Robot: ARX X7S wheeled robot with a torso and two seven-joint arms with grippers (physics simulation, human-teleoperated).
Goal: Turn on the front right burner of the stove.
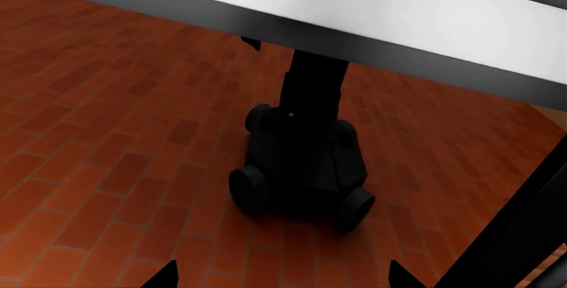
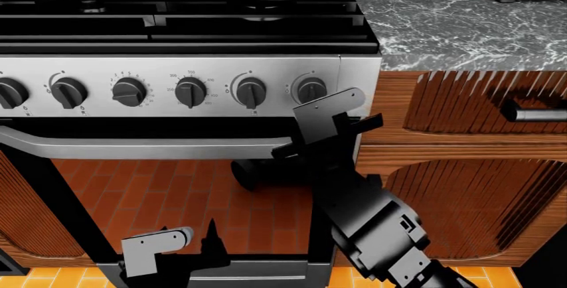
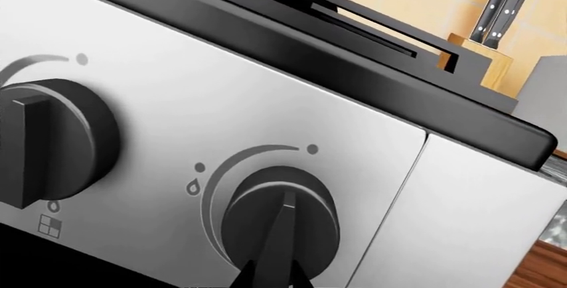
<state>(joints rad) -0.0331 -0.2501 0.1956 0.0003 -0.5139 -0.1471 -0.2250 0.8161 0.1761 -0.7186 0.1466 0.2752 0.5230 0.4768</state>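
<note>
Right up close, the robot's black right gripper [image 2: 341, 123] has a fingertip over the small round black end knob [image 3: 279, 216] on the wide stainless stove [image 2: 177, 62], grip state impossible to tell; it looks rigid, smooth, best pinched across its ridge, at the panel's right edge by the marble counter [image 2: 452, 29].

Right gripper [image 2: 341, 112] sits close against the stove [image 2: 177, 69] panel at the rightmost knob [image 2: 311, 89]; neighbouring knob [image 2: 249, 91] just beside, narrow bare steel between. Curved oven handle [image 2: 133, 147] juts out directly below the knob row, crowding any approach from underneath. Left gripper [image 2: 182, 248] hangs low before the oven door, well apart.
</note>
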